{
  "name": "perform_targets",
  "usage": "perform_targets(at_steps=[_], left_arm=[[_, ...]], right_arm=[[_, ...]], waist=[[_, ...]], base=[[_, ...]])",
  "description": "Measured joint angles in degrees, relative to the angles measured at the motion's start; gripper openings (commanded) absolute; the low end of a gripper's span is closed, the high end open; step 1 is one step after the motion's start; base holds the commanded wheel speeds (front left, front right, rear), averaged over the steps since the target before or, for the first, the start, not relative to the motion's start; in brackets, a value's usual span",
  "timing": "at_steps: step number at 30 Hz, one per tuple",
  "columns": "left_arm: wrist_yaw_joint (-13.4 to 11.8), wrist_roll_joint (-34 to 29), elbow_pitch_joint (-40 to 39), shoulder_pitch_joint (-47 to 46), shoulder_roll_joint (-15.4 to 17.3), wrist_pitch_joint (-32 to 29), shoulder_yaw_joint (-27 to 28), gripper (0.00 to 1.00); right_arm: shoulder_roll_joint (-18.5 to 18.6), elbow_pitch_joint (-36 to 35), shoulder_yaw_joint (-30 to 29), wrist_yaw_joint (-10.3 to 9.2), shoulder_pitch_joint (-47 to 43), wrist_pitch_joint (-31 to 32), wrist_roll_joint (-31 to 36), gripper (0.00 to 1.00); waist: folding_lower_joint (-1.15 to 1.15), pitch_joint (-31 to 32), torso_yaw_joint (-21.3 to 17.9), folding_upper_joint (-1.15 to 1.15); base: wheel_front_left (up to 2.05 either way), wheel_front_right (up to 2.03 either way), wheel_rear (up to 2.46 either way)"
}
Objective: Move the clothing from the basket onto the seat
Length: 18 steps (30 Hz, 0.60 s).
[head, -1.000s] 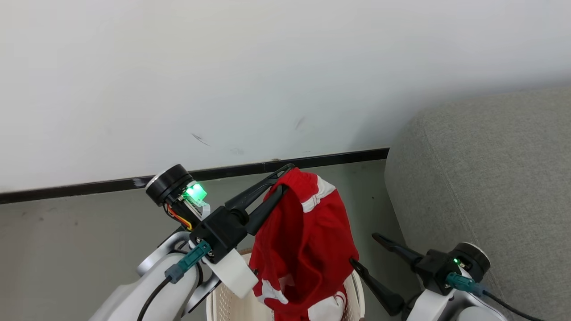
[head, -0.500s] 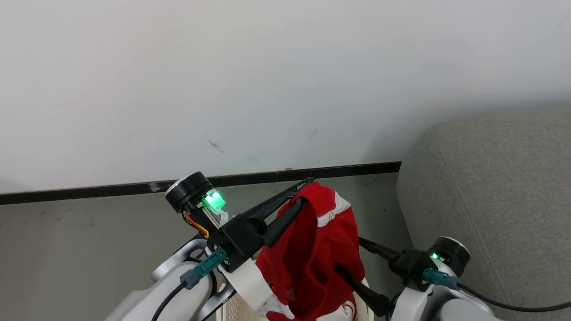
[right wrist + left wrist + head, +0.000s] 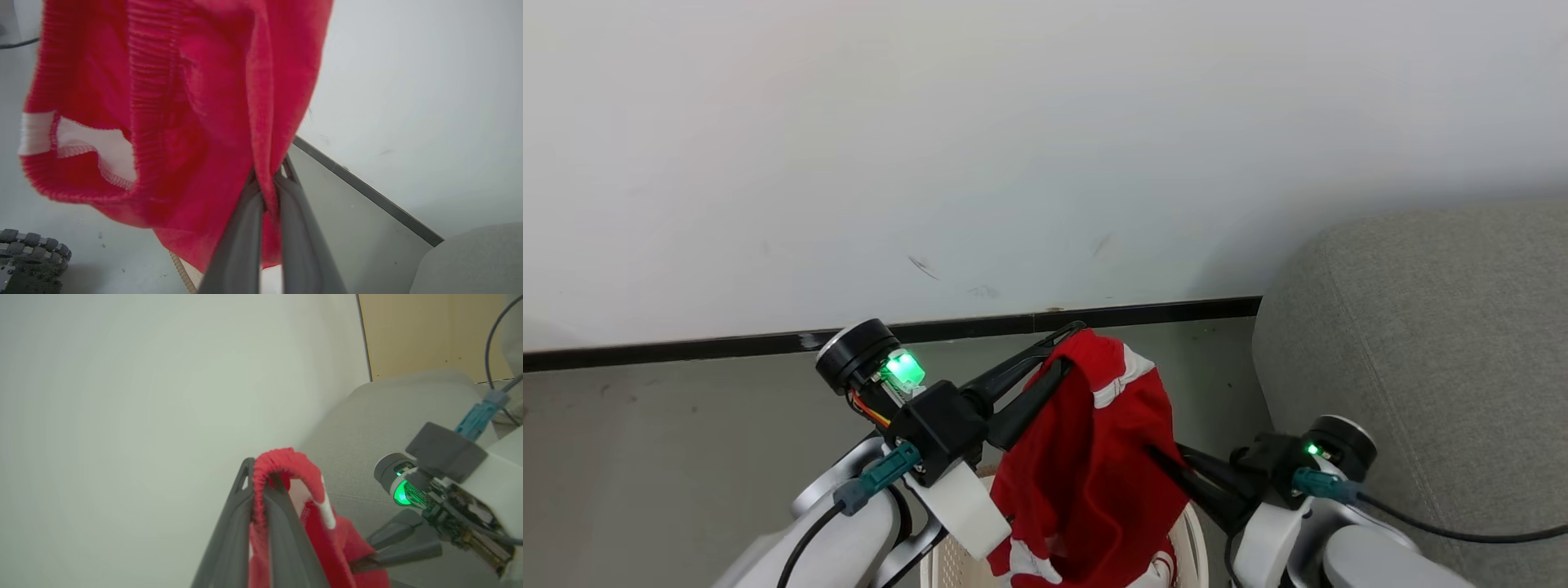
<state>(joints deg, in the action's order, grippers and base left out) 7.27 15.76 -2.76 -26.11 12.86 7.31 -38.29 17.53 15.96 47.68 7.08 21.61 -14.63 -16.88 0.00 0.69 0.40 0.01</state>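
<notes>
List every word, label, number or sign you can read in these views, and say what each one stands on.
None can be read.
The clothing, held by the left gripper and the right gripper, shows white stripes and panels but no lettering in view.
The basket, the seat and the wall bear no print.

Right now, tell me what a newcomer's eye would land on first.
The bright red garment hangs mid-picture over the basket, pinched at its top by the left claw and at its side by the right claw. The big grey seat stands to the right.
</notes>
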Motion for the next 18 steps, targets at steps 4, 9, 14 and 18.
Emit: perform_targets(at_steps=[4,9,14,18], left_arm=[[-0.1,0.9,0.9,1.2,0.0,0.0,0.8,0.00],[-0.7,2.4,2.7,2.8,-0.1,0.7,2.2,0.00],[-1.6,3.8,4.0,4.5,-0.6,2.2,3.2,1.00],[-2.1,4.6,4.9,5.7,-1.5,3.2,3.7,1.00]], right_arm=[[1.4,0.0,-2.1,0.00,-0.1,0.0,-0.3,0.00],[2.7,-1.4,-6.4,0.00,-0.5,0.0,-1.3,0.00],[3.6,-3.9,-10.9,0.00,-1.6,0.0,-1.3,0.00],[4.4,-6.0,-15.7,0.00,-1.6,0.0,-1.2,0.00]], waist=[[0.00,0.0,-0.4,0.00],[0.00,-0.1,-1.2,0.00],[0.00,-0.1,-2.3,0.00],[0.00,0.0,-3.3,0.00]], base=[[0.00,0.00,0.00],[0.00,0.00,0.00],[0.00,0.00,0.00],[0.00,0.00,0.00]])
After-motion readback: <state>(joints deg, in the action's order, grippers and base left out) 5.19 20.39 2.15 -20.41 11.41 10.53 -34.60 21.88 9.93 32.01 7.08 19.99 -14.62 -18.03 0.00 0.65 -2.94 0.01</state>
